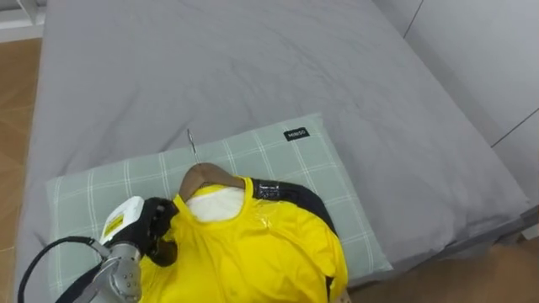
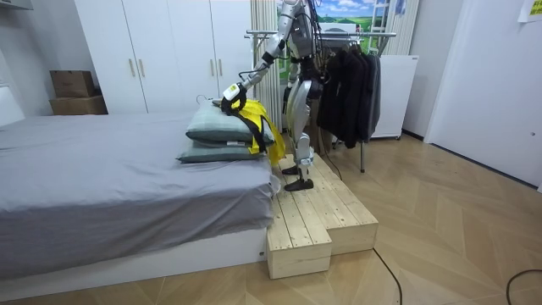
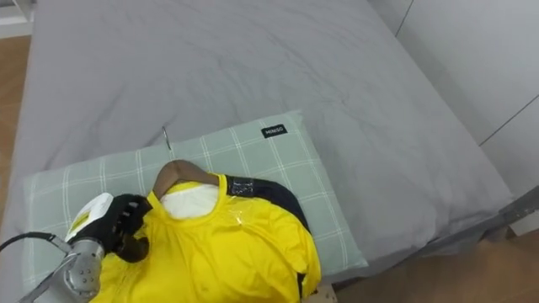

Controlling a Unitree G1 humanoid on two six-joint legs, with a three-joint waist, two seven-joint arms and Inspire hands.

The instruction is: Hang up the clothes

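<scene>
Left hand [image 1: 145, 225]: fingers still closing on the shoulder of the yellow shirt [image 1: 253, 252], at the arm of the wooden hanger [image 1: 206, 175]. The shirt is on the hanger and lies on a green checked pillow [image 1: 278, 156] atop the grey bed [image 1: 210, 59]. The robot stands on a wooden platform [image 2: 318, 212] beside the bed, with a clothes rack [image 2: 356, 76] behind it.

Place: bedroom in a home | evidence: a grey-sheeted bed [image 2: 102, 169] is stacked with pillows [image 2: 222, 127] | white wardrobes [image 2: 169, 51] are ranged along the wall | dark garments [image 2: 351, 89] are hung on a clothes rack [image 2: 356, 36] | wooden floor [image 2: 457, 220] is laid.
</scene>
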